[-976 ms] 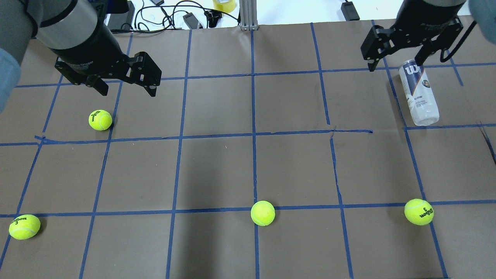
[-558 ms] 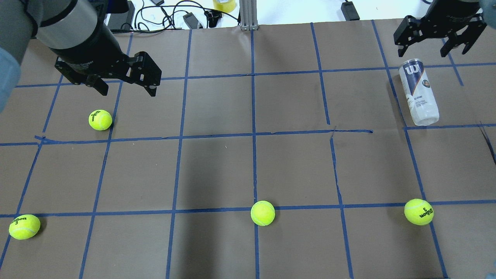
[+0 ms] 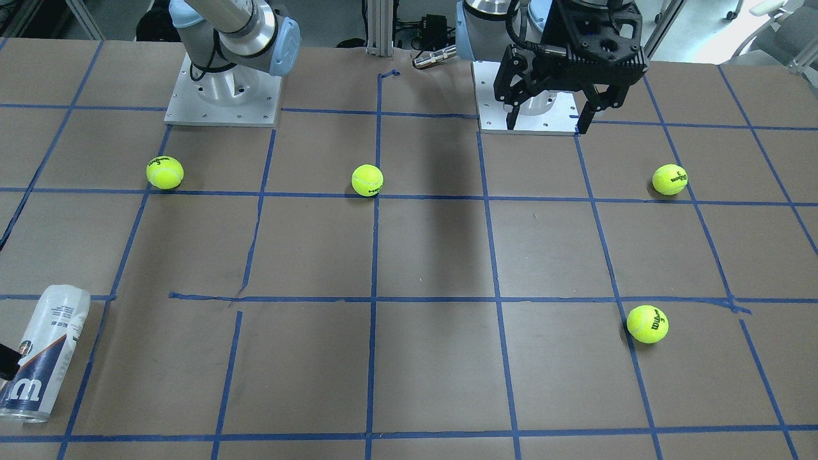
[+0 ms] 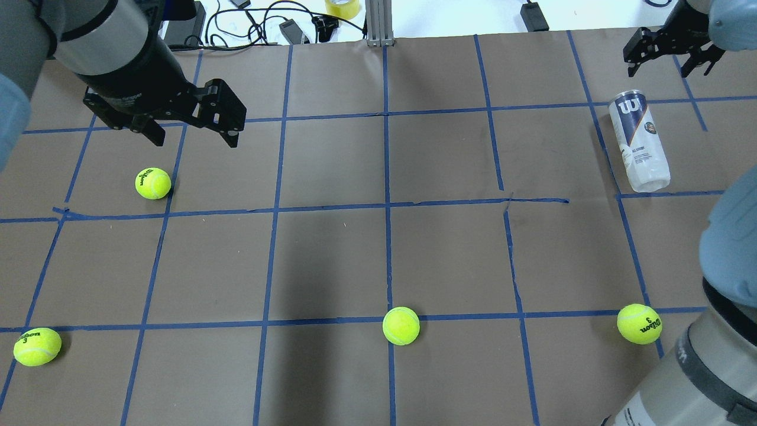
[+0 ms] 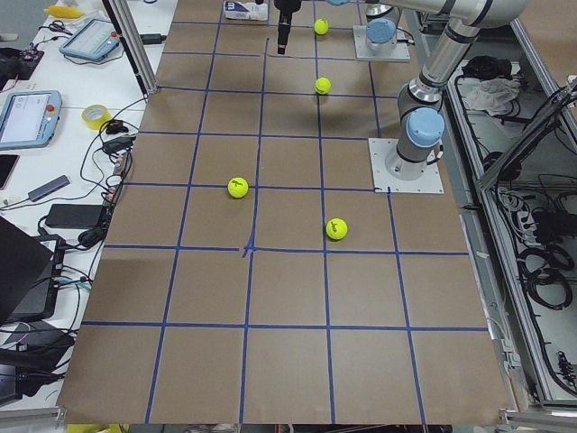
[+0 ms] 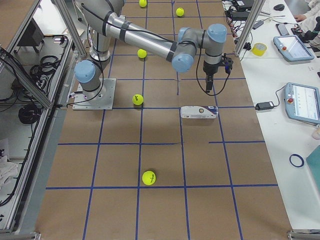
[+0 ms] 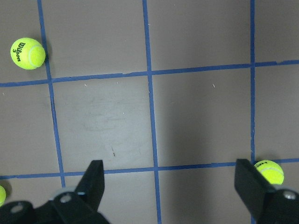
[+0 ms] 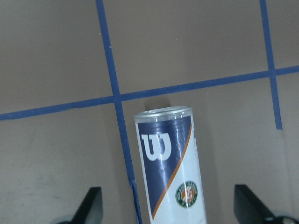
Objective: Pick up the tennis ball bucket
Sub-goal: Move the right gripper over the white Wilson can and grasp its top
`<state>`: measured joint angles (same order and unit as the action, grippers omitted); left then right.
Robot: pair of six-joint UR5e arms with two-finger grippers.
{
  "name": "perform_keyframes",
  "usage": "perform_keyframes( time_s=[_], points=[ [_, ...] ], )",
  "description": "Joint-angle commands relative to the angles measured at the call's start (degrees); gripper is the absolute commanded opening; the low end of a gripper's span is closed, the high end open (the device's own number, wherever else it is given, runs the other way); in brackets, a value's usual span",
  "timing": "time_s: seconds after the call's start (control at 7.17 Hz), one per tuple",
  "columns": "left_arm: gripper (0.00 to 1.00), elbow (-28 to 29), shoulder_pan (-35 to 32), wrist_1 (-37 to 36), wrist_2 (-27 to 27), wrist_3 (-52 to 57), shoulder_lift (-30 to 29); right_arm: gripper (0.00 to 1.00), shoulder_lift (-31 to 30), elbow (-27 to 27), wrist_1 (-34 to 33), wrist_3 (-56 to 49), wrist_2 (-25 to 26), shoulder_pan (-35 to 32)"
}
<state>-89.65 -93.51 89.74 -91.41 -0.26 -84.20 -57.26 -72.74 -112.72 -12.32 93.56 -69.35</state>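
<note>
The table [image 4: 331,260], brown with a blue tape grid, carries everything. The left arm [image 4: 100,41] comes in over its far-left part. The right arm [image 4: 709,361] rises past the near-right corner and reaches to the far-right part.

The left gripper [image 4: 196,141] hangs above the table with its 2 fingers spread wide and nothing between them. The right gripper [image 4: 658,72] is also spread wide and holds nothing; it points down, clear of the surface.

The tennis ball bucket [image 4: 639,139] lies on its side on the table, touched by neither gripper. Its long axis runs roughly from the table's far edge toward the robot, with the near end skewed slightly to the robot's left. The navy "W" end points away from the robot, toward the right gripper, and the pale end points back at the robot. The bucket sits below that gripper and just on the robot's side of it, with the "W" rim closest to the tool. In the right wrist view the can lines up with the gap between the 2 fingers, a little right of centre.

5 tennis balls lie about. 1 ball [image 4: 153,183] is near the left gripper, on the far side of it. The other 4 are well apart from both grippers.
</note>
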Motion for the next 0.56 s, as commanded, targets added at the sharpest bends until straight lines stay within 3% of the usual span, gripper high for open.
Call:
perform_keyframes(
  time_s=[0.0,0.42],
  points=[
    [1.00,0.0,0.0,-0.1,0.1,0.0,0.0,1.00,5.7,2.4,-2.8,-0.6,0.2,0.2],
    [1.00,0.0,0.0,-0.1,0.1,0.0,0.0,1.00,10.8,2.7,-6.3,-4.6,-0.4,1.3]
  ],
)
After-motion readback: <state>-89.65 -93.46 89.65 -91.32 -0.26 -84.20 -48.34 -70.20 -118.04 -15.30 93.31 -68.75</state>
